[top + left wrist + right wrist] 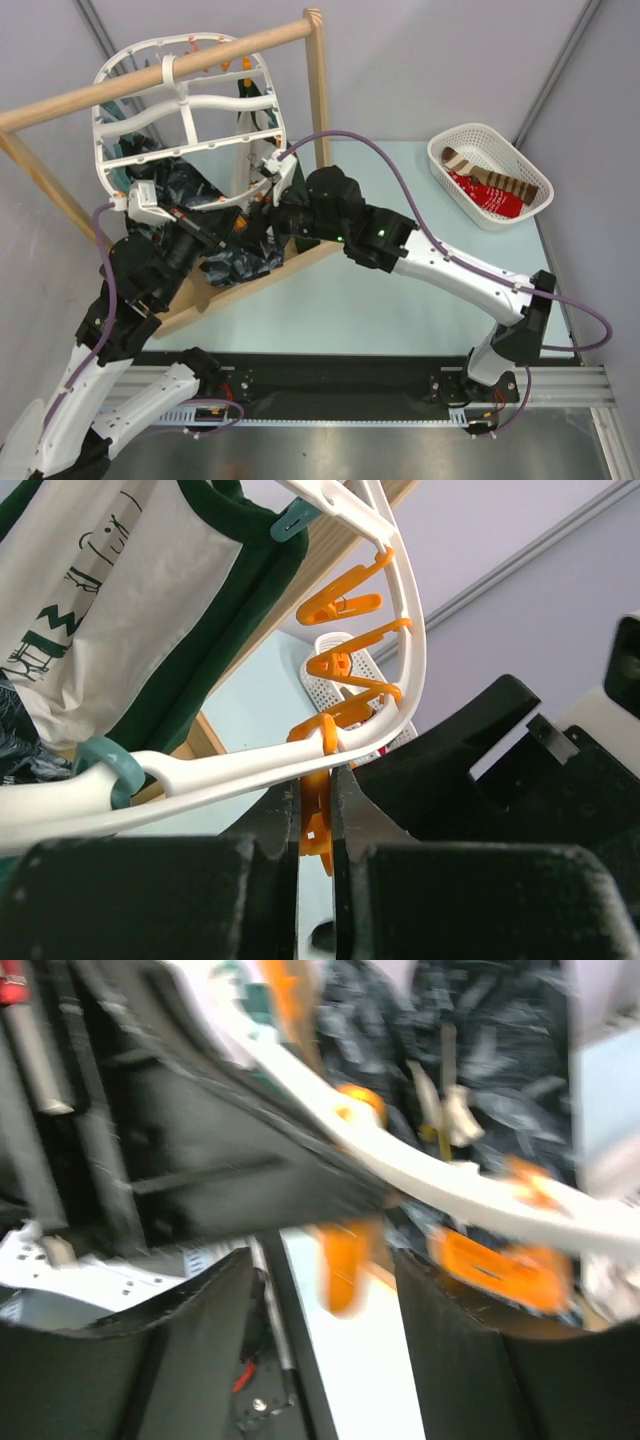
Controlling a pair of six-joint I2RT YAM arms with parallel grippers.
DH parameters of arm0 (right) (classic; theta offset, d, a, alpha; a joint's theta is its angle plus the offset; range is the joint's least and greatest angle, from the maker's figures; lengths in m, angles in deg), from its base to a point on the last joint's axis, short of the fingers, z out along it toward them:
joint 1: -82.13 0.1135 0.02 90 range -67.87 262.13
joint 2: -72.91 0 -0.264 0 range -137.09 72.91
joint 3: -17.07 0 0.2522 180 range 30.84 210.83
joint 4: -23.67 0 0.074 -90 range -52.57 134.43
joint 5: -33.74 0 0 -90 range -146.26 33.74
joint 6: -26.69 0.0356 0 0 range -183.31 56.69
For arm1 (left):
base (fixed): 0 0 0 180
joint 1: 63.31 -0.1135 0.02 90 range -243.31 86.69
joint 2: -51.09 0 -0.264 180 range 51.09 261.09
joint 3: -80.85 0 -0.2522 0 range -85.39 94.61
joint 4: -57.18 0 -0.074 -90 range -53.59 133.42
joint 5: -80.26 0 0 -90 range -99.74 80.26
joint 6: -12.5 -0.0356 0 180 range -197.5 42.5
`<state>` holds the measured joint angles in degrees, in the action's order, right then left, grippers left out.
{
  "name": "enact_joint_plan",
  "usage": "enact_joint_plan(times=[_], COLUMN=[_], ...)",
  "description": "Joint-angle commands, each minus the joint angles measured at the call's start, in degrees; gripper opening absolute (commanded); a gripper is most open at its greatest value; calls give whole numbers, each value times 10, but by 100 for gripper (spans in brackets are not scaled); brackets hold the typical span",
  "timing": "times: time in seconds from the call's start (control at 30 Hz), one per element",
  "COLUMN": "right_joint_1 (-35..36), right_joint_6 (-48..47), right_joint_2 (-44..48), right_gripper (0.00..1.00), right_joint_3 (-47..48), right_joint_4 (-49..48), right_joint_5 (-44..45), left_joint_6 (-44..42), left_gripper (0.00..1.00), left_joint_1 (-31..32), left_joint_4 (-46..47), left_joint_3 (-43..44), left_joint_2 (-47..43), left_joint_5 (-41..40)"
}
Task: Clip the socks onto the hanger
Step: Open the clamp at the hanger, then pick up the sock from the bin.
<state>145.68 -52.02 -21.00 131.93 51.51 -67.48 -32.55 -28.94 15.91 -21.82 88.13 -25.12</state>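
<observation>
Left gripper [317,792] is pinching an orange clip [318,836] at the hanger [412,650]'s 5 o'clock rim, right gripper [322,1275] is spread wide, so next probably needs a sock [490,178] from the 2 o'clock basket [478,129].

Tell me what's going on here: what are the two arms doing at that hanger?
Both arms are at the lower edge of the white hanger on the wooden rack. The left gripper is pinched shut on an orange clip. The right gripper is open with the same orange clip between its fingers, though that view is blurred. Dark patterned socks already hang there; a brown striped sock and a red sock lie in the basket.
</observation>
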Motion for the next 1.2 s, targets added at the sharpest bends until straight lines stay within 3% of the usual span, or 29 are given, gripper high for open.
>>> enact_joint_plan(times=[0.0,0.17,0.33,0.5,0.67,0.77,0.9,1.17], right_joint_1=[-55,-172,-404,-594,-751,-802,-838,-846], right_joint_6=[37,60,80,96,199,255,300,288], right_joint_2=[80,214,254,194,49,-29,-132,-279], right_gripper=[68,68,63,58,57,56,56,60], right_joint_3=[-35,-146,-201,-242,-228,-226,-166,-22], right_joint_4=[-8,2,9,-58,-81,-127,-98,-45], right_joint_5=[38,65,82,100,138,142,155,248], left_joint_6=[-6,-26,-49,-57,-65,-77,-107,-142], left_gripper=[0,0,0,0,0,0,0,0], left_joint_1=[-4,-4,-4,-4,-4,-4,-3,-3], left_joint_4=[15,6,7,23,54,64,78,89], left_joint_3=[-3,1,6,-9,-54,-68,-74,-79], left_joint_2=[-5,-10,-18,-23,-32,-40,-49,-80], left_joint_5=[-40,-41,-34,-11,33,32,28,34])
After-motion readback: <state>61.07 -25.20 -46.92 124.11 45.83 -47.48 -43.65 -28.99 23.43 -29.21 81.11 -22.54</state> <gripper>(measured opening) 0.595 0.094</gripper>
